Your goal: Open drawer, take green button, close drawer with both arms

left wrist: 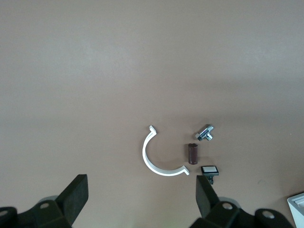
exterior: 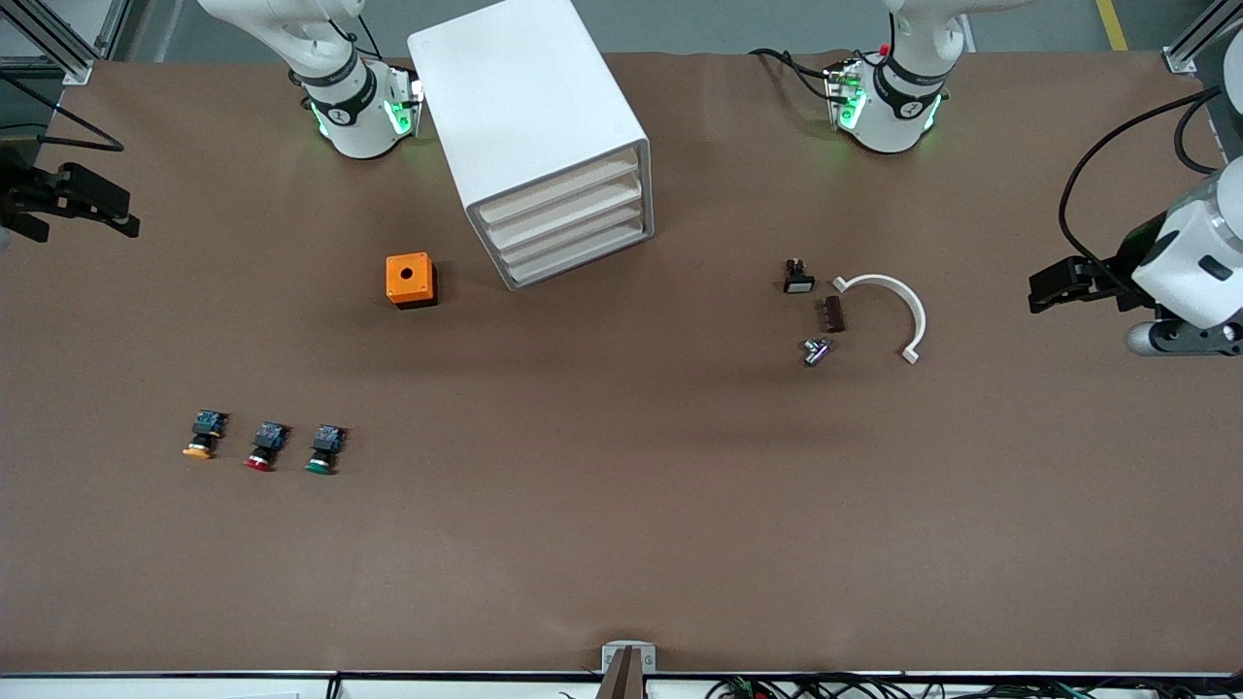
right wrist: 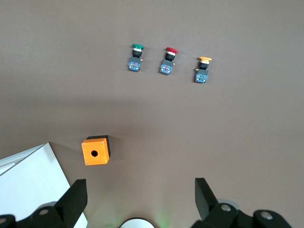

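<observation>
Presently the button is seen on the worktop toward the right arm's end, beside red- and orange-capped ones. Only the front view shows the drawer cabinet's whole closed front. Left gripper and right gripper are held apart, empty, over opposite worktop edges.

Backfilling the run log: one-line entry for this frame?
drawer unit: all drawers shut | green button: on table | left gripper: open, moving | right gripper: open, waiting

Two glossy white arms here, black bands at the joints, green lights glowing on both bases. Black cables trail off the left arm; matte black jaws, small screws showing.
</observation>
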Action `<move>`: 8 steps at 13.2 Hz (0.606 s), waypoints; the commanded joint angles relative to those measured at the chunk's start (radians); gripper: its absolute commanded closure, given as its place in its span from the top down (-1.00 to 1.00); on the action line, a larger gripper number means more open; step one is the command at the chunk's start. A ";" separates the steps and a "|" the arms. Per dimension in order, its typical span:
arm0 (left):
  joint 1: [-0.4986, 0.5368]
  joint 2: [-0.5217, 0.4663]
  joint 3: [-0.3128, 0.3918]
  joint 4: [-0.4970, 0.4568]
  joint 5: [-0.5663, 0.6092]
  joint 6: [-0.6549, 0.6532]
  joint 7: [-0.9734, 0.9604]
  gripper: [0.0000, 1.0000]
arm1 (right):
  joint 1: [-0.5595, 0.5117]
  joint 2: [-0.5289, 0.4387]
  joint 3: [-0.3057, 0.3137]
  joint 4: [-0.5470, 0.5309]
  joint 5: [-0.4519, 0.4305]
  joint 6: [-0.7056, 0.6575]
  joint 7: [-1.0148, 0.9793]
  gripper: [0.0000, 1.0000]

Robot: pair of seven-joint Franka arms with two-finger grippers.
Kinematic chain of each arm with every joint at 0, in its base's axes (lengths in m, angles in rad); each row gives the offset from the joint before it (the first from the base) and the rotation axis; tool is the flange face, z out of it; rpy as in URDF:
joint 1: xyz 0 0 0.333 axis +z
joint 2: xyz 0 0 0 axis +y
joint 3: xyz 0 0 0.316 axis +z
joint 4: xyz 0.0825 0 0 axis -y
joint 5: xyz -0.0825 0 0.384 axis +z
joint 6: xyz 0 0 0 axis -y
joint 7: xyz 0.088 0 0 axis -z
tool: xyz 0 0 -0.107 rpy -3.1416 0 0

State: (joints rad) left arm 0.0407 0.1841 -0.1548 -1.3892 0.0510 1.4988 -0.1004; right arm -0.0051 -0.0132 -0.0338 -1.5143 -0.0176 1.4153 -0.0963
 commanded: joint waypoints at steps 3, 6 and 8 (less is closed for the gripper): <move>-0.068 -0.162 0.086 -0.132 -0.025 0.000 0.072 1.00 | -0.003 0.015 0.012 0.008 0.002 -0.001 -0.013 1.00; -0.071 -0.192 0.118 -0.174 -0.040 0.000 0.103 1.00 | 0.031 -0.054 0.020 -0.169 -0.005 0.161 -0.003 1.00; -0.081 -0.193 0.126 -0.175 -0.049 0.000 0.102 1.00 | 0.030 -0.082 0.008 -0.175 -0.002 0.167 0.012 1.00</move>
State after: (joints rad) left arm -0.0190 0.0151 -0.0524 -1.5315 0.0209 1.4879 -0.0161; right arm 0.0193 -0.0215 -0.0188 -1.6308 -0.0188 1.5674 -0.0904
